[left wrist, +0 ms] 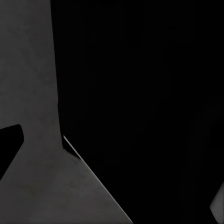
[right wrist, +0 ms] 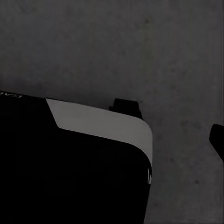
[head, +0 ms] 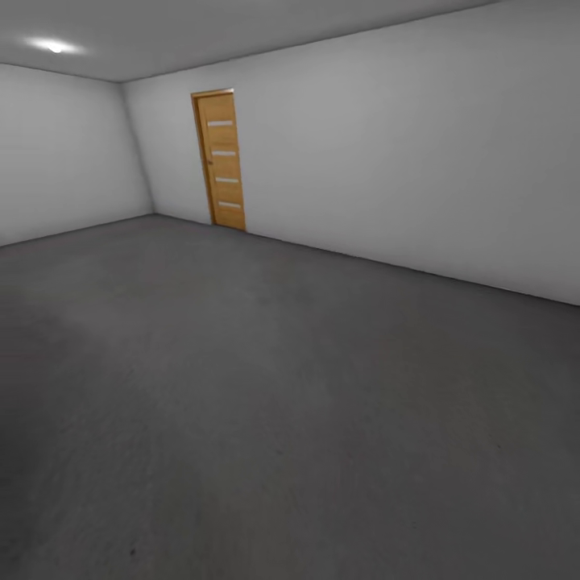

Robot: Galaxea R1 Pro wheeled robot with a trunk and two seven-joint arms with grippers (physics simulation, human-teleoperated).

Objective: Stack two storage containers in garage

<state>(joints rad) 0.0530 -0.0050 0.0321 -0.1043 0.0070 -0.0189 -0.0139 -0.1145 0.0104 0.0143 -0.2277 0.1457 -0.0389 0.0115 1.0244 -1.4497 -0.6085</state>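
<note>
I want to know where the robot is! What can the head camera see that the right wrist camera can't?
The head view alone has the wooden door, the white walls and a ceiling light. The right wrist view alone has a black robot part with a pale grey corner, seen close up. Both show the dark grey floor.

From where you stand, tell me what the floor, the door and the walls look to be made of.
Floor: dark grey, matte and faintly mottled, likely concrete.
Door: orange-brown with visible grain and four pale horizontal inset strips, seemingly varnished wood or veneer; the strips may be frosted glass.
Walls: plain white, smooth, no seams, probably painted plaster.
</note>
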